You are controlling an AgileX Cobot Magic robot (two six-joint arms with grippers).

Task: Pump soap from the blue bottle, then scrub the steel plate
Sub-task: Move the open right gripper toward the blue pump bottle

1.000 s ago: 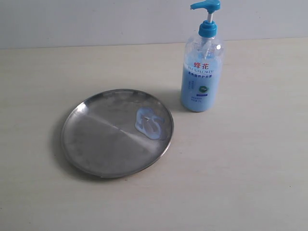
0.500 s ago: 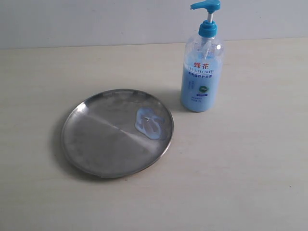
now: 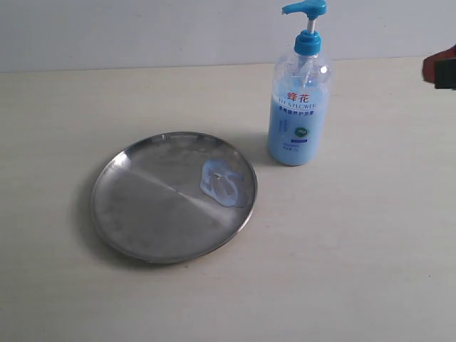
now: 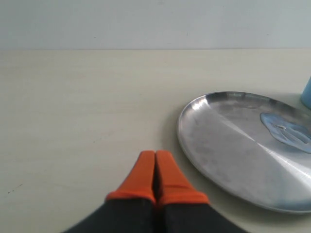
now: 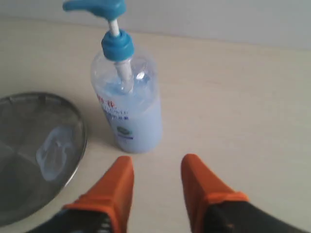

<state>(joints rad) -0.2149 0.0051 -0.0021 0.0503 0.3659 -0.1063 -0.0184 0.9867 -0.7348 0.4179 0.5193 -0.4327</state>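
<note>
Pale wood-grain table (image 3: 370, 249) runs back to a plain light wall (image 3: 142, 28), and starting from my left side, my left gripper (image 4: 155, 162) hangs low over bare tabletop with its two orange fingers pressed flat together, clenched on nothing. Just ahead of those tips and off to one side lies the steel plate (image 3: 128, 214), flat on the table and not touched by me. It holds only the soap (image 3: 222, 184), a glossy pale blue blob sitting near the rim on the side toward the bottle. Beyond that edge, close to the plate but apart from it, the blue bottle (image 3: 299, 121) stands upright, roughly two-thirds full of light blue liquid, its bright blue pump head (image 3: 306, 8) up on its stem. My right gripper (image 5: 156, 160) is well off to the right of the bottle, fingers spread with a clear gap, gripping nothing and touching nothing. From the exterior view that gripper is only a red and dark sliver cut by the edge, and my left gripper is out of frame. Small print on the label (image 3: 298, 117) is too fine to read.
</note>
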